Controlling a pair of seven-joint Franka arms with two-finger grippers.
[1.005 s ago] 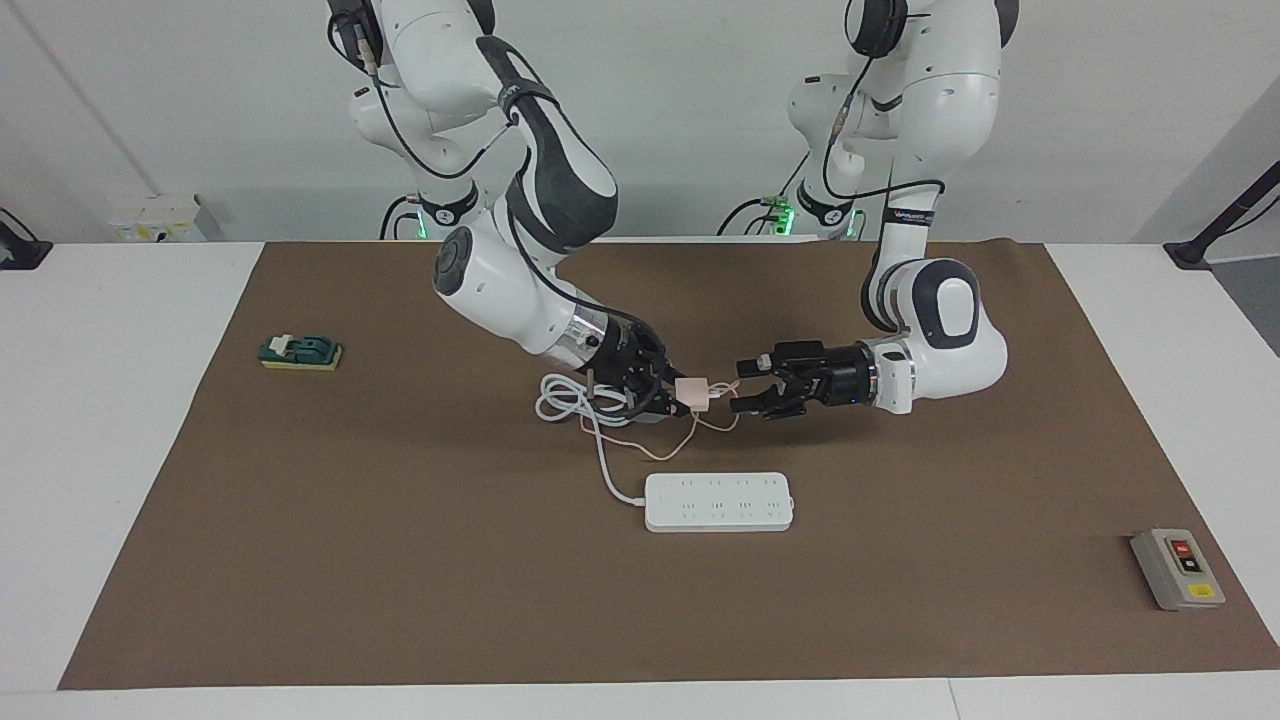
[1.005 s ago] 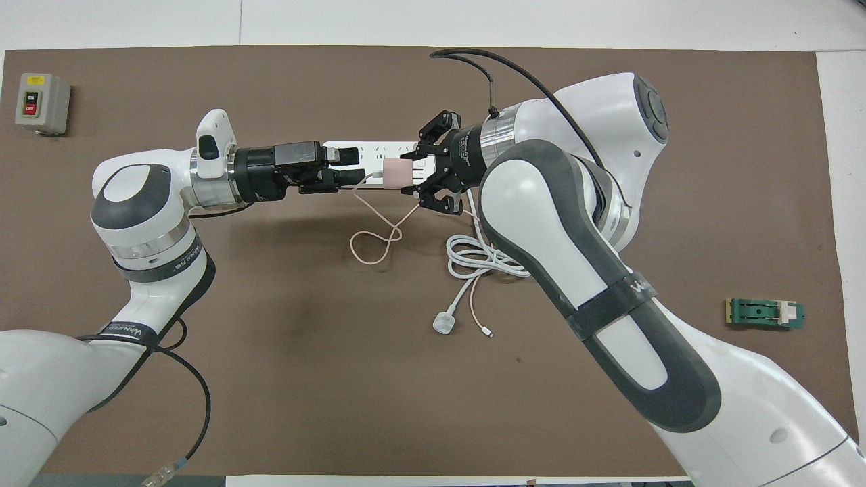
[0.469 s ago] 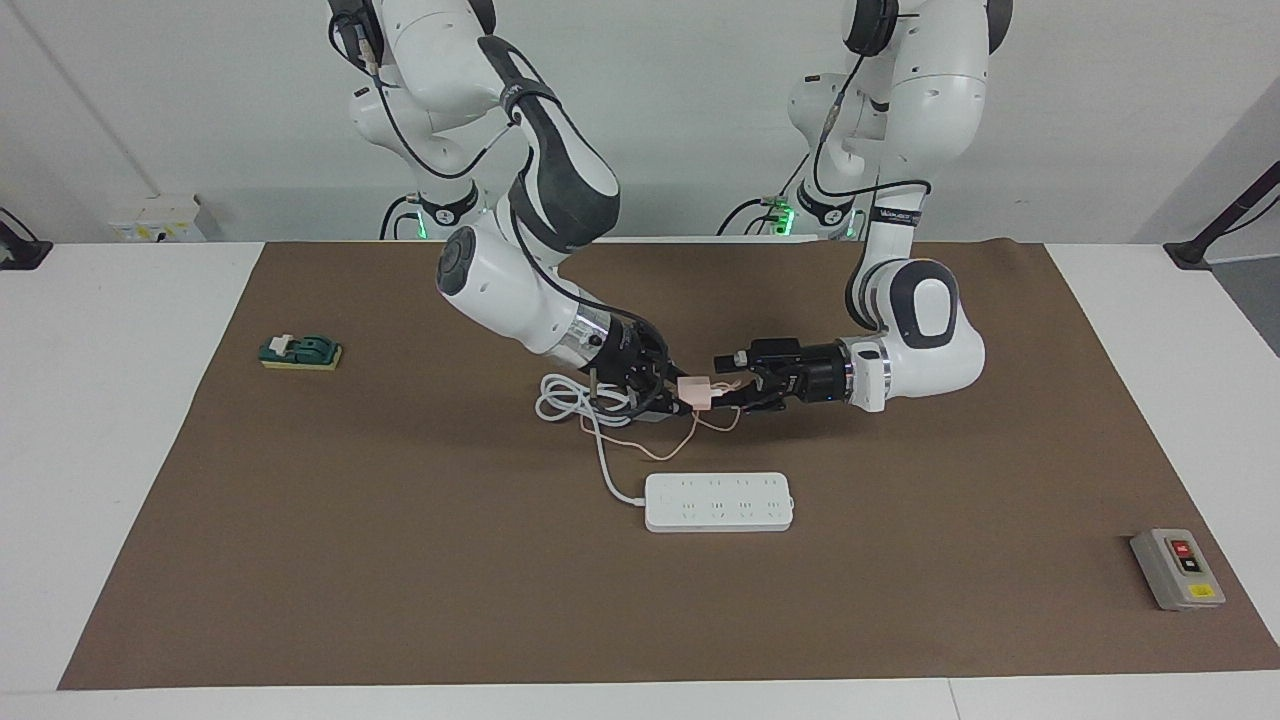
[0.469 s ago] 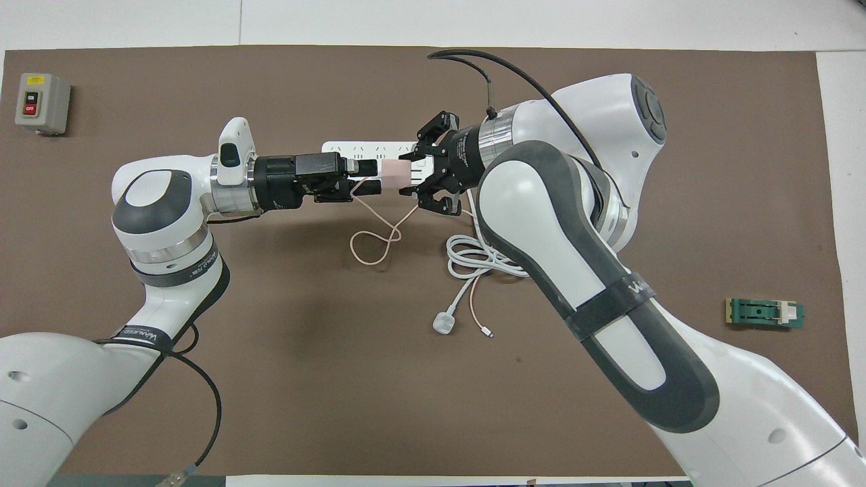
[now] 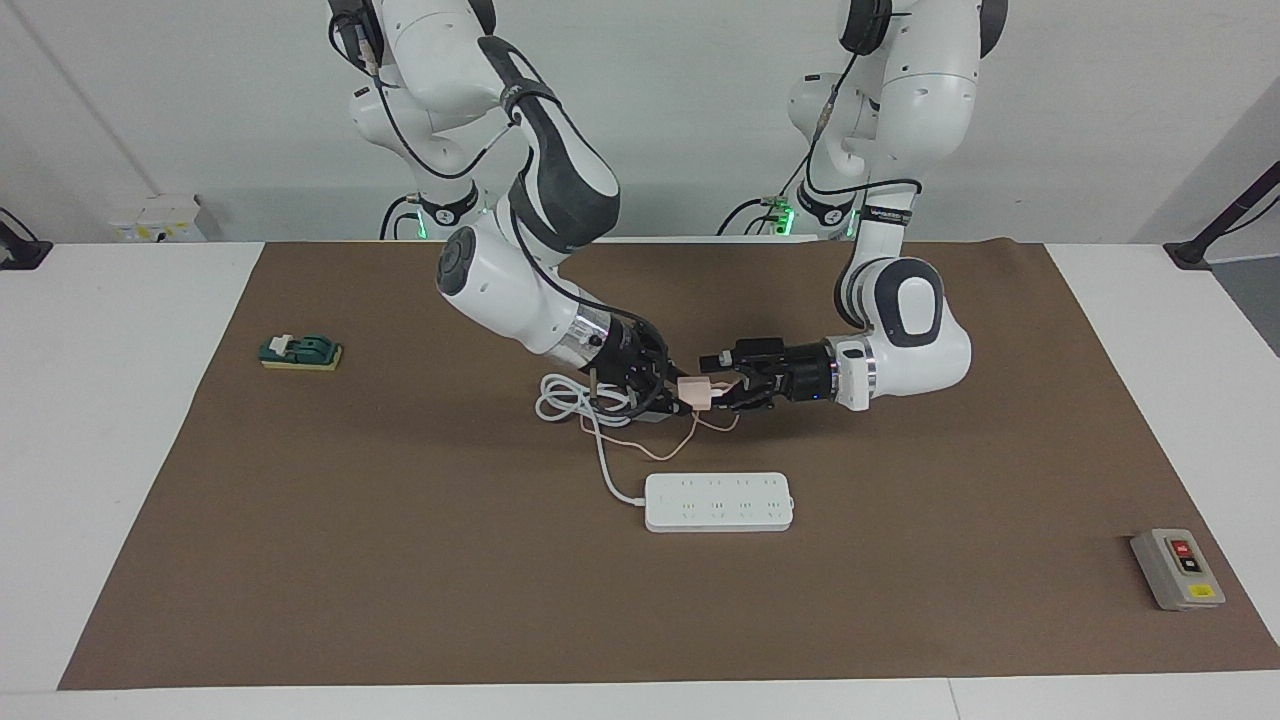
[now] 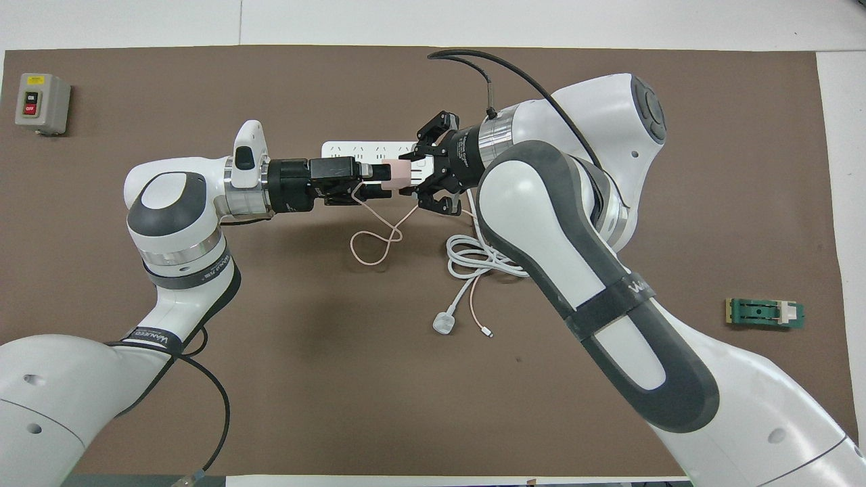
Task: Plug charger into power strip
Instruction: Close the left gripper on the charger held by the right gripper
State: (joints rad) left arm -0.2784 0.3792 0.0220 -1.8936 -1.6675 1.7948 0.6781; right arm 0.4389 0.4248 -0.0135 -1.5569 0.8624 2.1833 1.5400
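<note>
The pale-pink charger (image 5: pixel 693 392) (image 6: pixel 396 174) hangs above the mat, over the strip's edge nearer the robots, with my right gripper (image 5: pixel 675 396) (image 6: pixel 414 177) shut on it. My left gripper (image 5: pixel 720 384) (image 6: pixel 379 181) faces it, open, its fingers on either side of the charger's free end. The thin pink cable (image 6: pixel 375 240) loops down onto the mat. The white power strip (image 5: pixel 718 502) (image 6: pixel 352 147) lies flat on the mat, half covered by the grippers in the overhead view.
The strip's thick white cord is coiled (image 5: pixel 570 400) (image 6: pixel 484 260) under the right arm and ends in a round white plug (image 6: pixel 443 323). A grey switch box (image 5: pixel 1177 568) (image 6: pixel 42 103) and a green block (image 5: pixel 300 351) (image 6: pixel 764 314) sit toward opposite ends of the brown mat.
My left gripper has slid toward the right gripper, and its open fingers now reach around the charger. The right arm and the charger have barely moved.
</note>
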